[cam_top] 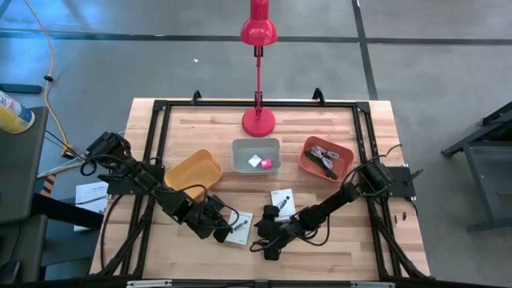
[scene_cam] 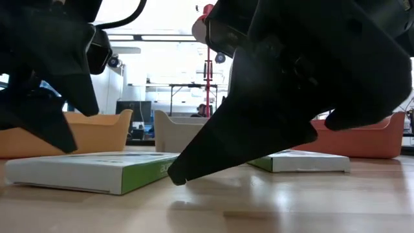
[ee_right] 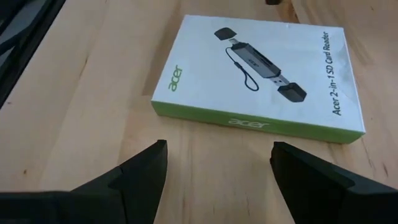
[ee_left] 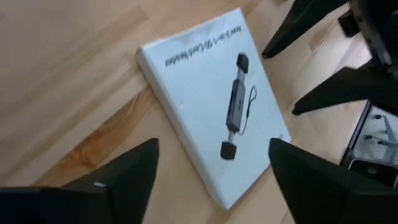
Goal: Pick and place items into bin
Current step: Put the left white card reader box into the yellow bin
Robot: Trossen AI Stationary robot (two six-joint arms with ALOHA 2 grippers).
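Two tools over one card-reader box

My left tool [ee_left: 211,180] hung spread over one box [ee_left: 211,106], ready to straddle; my right tool [ee_right: 217,180], spread, faced the same box [ee_right: 261,74] at 12 o'clock.

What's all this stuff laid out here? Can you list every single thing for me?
flat white card-reader boxes with green edges: two, white, lying on the table's near half
yellow plastic bin: one, yellow, left of centre
grey plastic bin: one, grey, centre, holding a pink cube and a white cube
orange plastic bin: one, orange, right, holding small items
red desk lamp: one, red, far edge
wooden table: one, light wood
left gripper: black, open, at one box
right gripper: black, open, beside it
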